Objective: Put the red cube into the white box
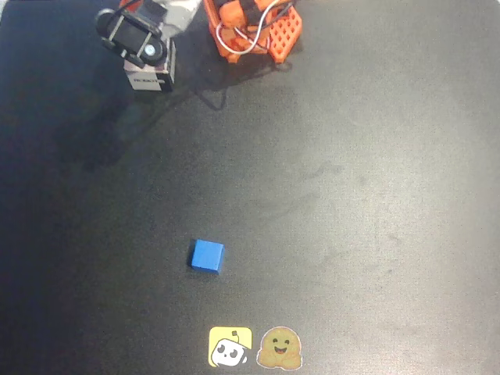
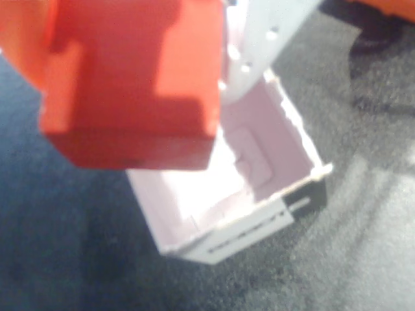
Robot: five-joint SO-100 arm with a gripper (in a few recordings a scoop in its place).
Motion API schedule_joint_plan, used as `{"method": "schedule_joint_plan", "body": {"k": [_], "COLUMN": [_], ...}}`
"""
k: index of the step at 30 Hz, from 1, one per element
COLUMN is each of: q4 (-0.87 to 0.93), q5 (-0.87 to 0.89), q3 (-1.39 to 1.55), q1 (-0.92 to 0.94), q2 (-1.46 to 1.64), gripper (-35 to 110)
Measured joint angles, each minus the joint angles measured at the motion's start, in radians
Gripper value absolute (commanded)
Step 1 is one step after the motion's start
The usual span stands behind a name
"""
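Wrist view, item one: red cube, bright red-orange with plain faces, large and close at the upper left of the picture. It hangs above the open top of the white box, overlapping the box's far-left part, and is clear of the box floor. An orange finger lies against its left face and a white finger stands just at its right edge; the fingers pinch the cube between them.

Item two: white box, square, open-topped, thin-walled. Pale interior visible, with a raised rounded patch on the floor. The near outer wall carries a dark strip of text. Box sits flat on the dark worktop, tilted diagonally in this picture.

Overhead view: white box at the far left of the worktop, largely covered by the black wrist assembly of the arm; only its near wall with the label is plain. Gripper sits directly over the box. Orange arm base stands just right of it at the far edge, with white cable looped across it.

Other items: blue cube, alone on the worktop, near side, well apart from the box. Two stickers at the near edge, side by side: a yellow one with a white figure, and a brown smiling one to its right.
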Motion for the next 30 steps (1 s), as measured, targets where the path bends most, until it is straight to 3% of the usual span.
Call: {"method": "schedule_joint_plan", "body": {"k": [14, 30], "q4": [0.021, 0.009], "q5": [0.017, 0.006], "q3": [0.067, 0.101], "q1": [0.028, 0.035], "q2": [0.115, 0.160], "gripper": [1, 13]}}
